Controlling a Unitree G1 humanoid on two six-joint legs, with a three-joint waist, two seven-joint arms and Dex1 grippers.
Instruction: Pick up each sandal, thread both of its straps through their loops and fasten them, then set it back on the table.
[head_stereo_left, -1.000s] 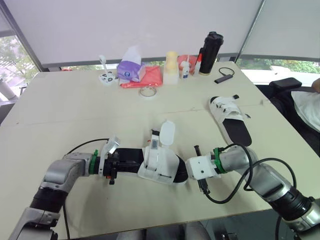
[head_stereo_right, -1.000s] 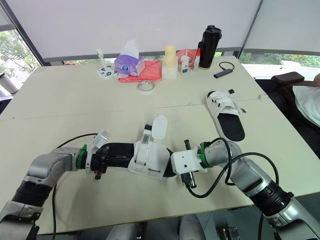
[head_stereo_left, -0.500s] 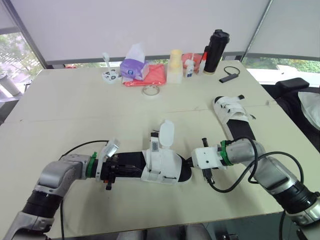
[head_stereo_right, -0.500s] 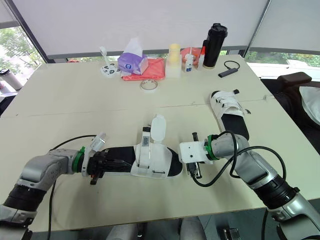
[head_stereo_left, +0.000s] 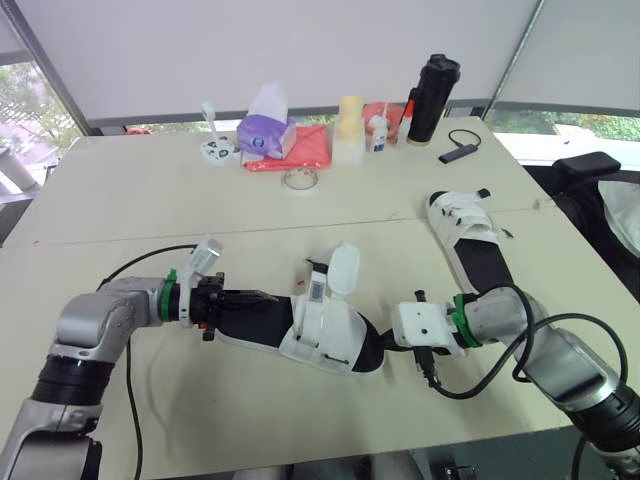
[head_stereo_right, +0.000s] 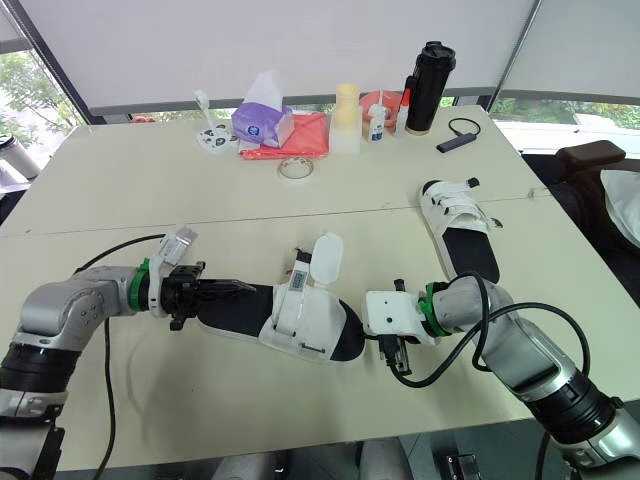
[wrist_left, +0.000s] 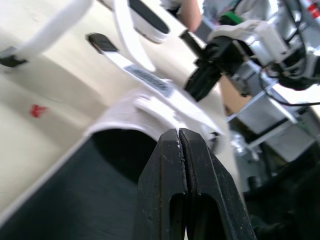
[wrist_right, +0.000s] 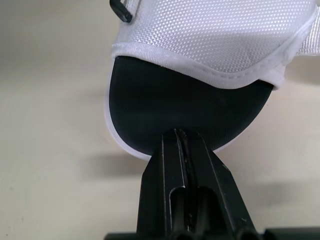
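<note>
Near the front edge of the pale counter (head_stereo_left: 150, 200) I have the white mesh sandal with a black sole (head_stereo_left: 325, 335) lying between my two arms. Its heel is toward the left pincer (head_stereo_left: 262, 296) and its toe toward the right pincer (wrist_right: 181, 132).

Both pincers are clenched, finger pressed against finger. The left one lies over the heel of the insole and the right one's tips meet the toe edge of the sole. I cannot tell whether either is actually pinching any material.

The rounded white strap flap (head_stereo_left: 343, 268) stands up loose and the labelled white strap (head_stereo_left: 316, 290) beside it is also unfastened, so I judge this as the steadying step, before any threading.

For the next move, I think one pincer has to release and take a loose strap end. The other would brace the sole so the sandal does not slide while the strap is fed through its loop.

A second white sandal (head_stereo_left: 465, 228) lies well apart on the right side.

Containers stand along the far edge:
- The purple tissue pack (head_stereo_left: 265, 132) has a white tissue sticking out of its top.
- The tall black flask (head_stereo_left: 432, 88) is lidded, so its contents are hidden.
- The small white bottle with a red cap (head_stereo_left: 377, 135) is closed.
- The cream-yellow cylindrical container (head_stereo_left: 349, 130) shows nothing of what is inside.
</note>
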